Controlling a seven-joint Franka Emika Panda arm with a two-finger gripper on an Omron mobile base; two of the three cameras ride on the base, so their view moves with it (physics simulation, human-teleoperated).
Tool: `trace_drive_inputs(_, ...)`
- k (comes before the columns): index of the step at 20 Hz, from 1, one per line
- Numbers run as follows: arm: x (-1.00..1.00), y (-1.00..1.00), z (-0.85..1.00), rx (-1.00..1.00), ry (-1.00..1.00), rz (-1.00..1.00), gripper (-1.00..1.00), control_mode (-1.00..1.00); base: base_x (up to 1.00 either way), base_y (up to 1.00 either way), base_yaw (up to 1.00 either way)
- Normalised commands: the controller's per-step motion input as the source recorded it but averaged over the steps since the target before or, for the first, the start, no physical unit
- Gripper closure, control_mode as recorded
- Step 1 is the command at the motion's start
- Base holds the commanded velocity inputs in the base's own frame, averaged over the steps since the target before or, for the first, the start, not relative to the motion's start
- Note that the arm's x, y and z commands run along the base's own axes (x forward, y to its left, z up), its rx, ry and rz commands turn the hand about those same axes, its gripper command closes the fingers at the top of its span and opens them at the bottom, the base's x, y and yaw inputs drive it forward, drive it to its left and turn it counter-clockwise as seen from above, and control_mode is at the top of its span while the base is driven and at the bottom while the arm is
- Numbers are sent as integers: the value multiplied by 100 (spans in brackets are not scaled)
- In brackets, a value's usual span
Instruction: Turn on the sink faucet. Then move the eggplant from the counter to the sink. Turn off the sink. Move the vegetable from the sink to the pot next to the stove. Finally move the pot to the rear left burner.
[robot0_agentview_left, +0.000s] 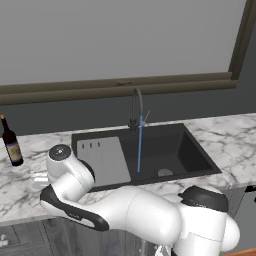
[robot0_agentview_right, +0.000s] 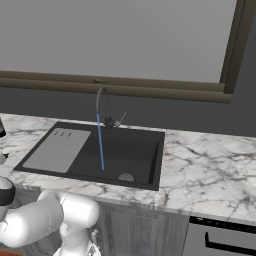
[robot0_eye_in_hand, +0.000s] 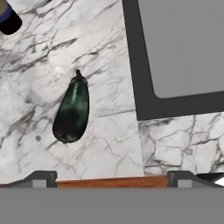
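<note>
A dark green eggplant (robot0_eye_in_hand: 72, 111) lies on the marble counter (robot0_eye_in_hand: 105, 140), left of the black sink's rim (robot0_eye_in_hand: 140, 78). My gripper (robot0_eye_in_hand: 111, 179) hovers over the counter, open, with nothing between its widely spaced fingertips (robot0_eye_in_hand: 43, 177). The eggplant sits ahead of them, toward the left fingertip. The sink (robot0_agentview_left: 195, 150) (robot0_agentview_right: 155, 160) is set into the counter below the window. Its dark curved faucet (robot0_agentview_left: 136, 107) (robot0_agentview_right: 102, 107) is running: a thin blue stream of water (robot0_agentview_left: 140, 145) (robot0_agentview_right: 100, 142) falls into the basin. My white arm bends low over the counter to the sink's left.
A dark glass bottle (robot0_agentview_left: 11, 142) (robot0_eye_in_hand: 8, 19) stands on the counter beyond the eggplant, left of the sink. A grey drainboard (robot0_agentview_left: 102, 160) (robot0_agentview_right: 57, 147) fills the sink's left half. Marble counter (robot0_agentview_right: 210, 170) stretches right of the sink, above a dark appliance front (robot0_agentview_right: 220, 240).
</note>
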Motion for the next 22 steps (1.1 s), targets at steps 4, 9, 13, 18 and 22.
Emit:
trace_drive_inputs(4,16,12,-11,1,0,0,-100,-100,0,0,0)
trace_drive_inputs(9,14,14,-12,0,0,0,-100,-100,0,0,0)
trace_drive_inputs(13,11,13,-15,0,0,0,-100,-100,0,0,0)
trace_drive_inputs(18,11,8,-14,0,1,0,-100,-100,0,0,0)
trace_drive_inputs(22,12,6,-15,0,1,0,-100,-100,0,0,0)
